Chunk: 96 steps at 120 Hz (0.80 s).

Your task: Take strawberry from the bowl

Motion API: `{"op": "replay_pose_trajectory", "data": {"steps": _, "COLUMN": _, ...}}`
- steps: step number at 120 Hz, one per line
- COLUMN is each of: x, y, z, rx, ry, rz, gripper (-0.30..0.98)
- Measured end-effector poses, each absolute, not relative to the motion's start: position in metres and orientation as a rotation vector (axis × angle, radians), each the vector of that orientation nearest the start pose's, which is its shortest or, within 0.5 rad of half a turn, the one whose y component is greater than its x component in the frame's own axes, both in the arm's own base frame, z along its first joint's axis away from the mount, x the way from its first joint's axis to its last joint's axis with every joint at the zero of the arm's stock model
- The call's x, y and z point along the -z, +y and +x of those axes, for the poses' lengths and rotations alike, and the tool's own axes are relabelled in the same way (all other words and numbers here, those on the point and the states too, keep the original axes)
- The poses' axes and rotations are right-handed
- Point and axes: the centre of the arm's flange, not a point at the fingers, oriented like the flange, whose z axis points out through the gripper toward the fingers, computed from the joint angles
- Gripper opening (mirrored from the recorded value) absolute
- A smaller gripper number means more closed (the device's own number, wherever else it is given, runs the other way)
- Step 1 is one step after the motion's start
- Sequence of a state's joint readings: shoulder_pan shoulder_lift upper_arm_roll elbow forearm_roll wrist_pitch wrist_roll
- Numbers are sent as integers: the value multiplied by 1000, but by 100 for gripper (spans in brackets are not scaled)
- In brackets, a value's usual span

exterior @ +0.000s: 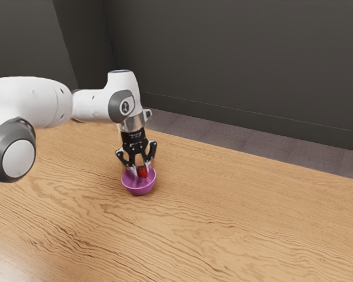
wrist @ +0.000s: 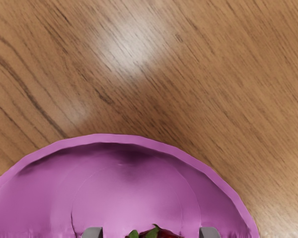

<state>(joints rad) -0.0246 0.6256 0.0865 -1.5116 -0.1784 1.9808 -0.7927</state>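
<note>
While the jaws stand apart, gripping nothing — strawberry (exterior: 143,173) between them, inside purple bowl (exterior: 139,188)

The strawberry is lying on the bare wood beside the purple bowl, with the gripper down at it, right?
Not quite: the strawberry is inside the purple bowl, not beside it, as the exterior view shows. The gripper is indeed down at it.
</note>
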Motion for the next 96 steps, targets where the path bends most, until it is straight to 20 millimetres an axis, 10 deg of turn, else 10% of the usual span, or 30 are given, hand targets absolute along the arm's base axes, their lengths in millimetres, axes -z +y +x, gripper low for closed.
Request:
{"op": "replay_pose_trajectory", "data": {"steps": 18, "x": -341, "y": -9, "z": 685, "rx": -280, "ry": -1291, "rz": -2890, "gripper": 15}}
{"op": "replay_pose_trajectory", "data": {"steps": 37, "x": -347, "y": -119, "z": 675, "rx": -338, "ry": -1016, "rz": -2986, "gripper": 14}}
{"op": "replay_pose_trajectory", "data": {"steps": 49, "x": -332, "y": -155, "z": 672, "rx": -382, "ry": -927, "rz": -3003, "gripper": 14}}
{"op": "replay_pose_trajectory", "data": {"steps": 78, "x": -286, "y": -163, "z": 683, "rx": -420, "ry": -879, "rz": -2972, "gripper": 17}}
{"op": "replay_pose_trajectory", "data": {"steps": 96, "x": -293, "y": -163, "z": 689, "rx": -366, "ry": -872, "rz": -2997, "gripper": 42}}
